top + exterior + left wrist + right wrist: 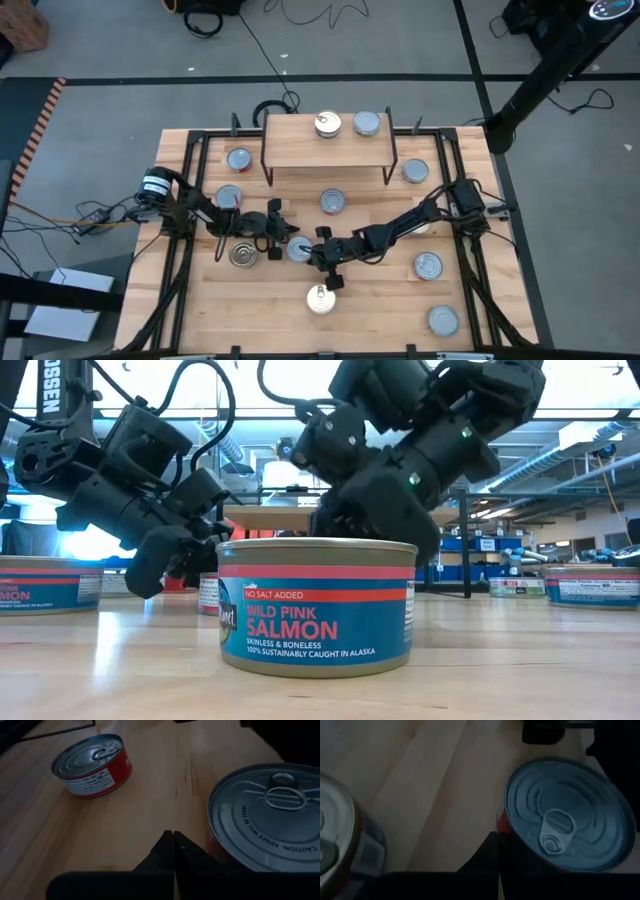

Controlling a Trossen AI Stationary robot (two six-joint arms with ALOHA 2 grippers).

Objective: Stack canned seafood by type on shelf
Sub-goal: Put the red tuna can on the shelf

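Both claws stood shut, empty, flanking silver-topped tin at surface centre: left claw at its left, right claw at its right. Shelf at far edge held two tins. Judged step: about to pick; next needs one claw opening around tin.

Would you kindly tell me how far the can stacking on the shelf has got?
Early stage. Done: two tins, one gold-topped and one silver-topped, sit side by side on the shelf, unstacked. In hand: nothing; the left claw and right claw are shut, flanking a central tin. Left: about ten tins scattered on the table.
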